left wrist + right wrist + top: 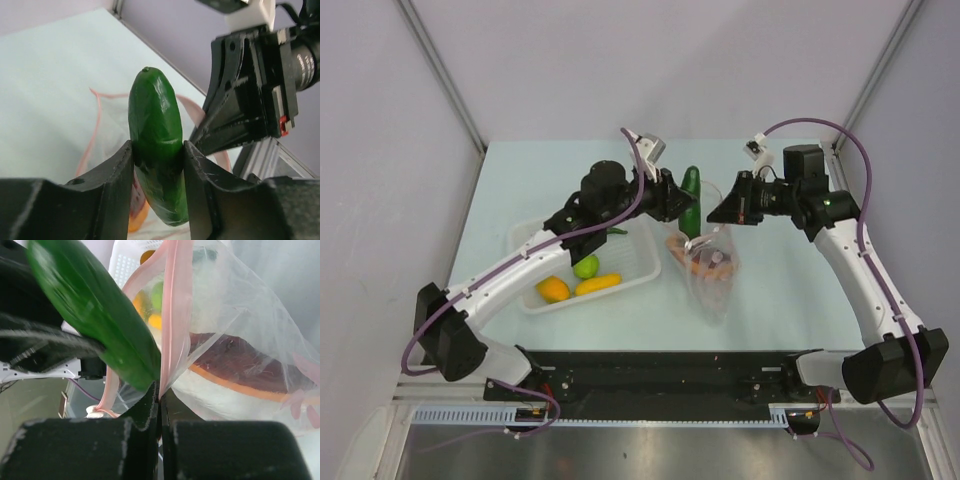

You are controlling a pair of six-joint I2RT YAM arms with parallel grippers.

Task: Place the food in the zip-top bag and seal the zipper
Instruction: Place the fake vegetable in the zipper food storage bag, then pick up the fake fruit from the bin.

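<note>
Top view: left end effector (680,207) clamped on cucumber (691,188), held upright just above the mouth of the zip-top bag (712,280); right end effector (718,214) pinching the bag's rim and holding it up. Orange and reddish pieces inside the bag; lime-green ball (586,266), orange fruit (553,289) and yellow fruit (597,284) lying in white basket (520,240). Left wrist view: cucumber squeezed mid-length between both fingers, lower end pointing into the pink-edged opening. Right wrist view: jaws closed tight on zipper (172,315), cucumber tip just beside it. Judged: loading step, partly done. Next move calls for lowering past the strip, then releasing. Pale mint tabletop (790,300); plain grey walls, metal frame posts.
</note>
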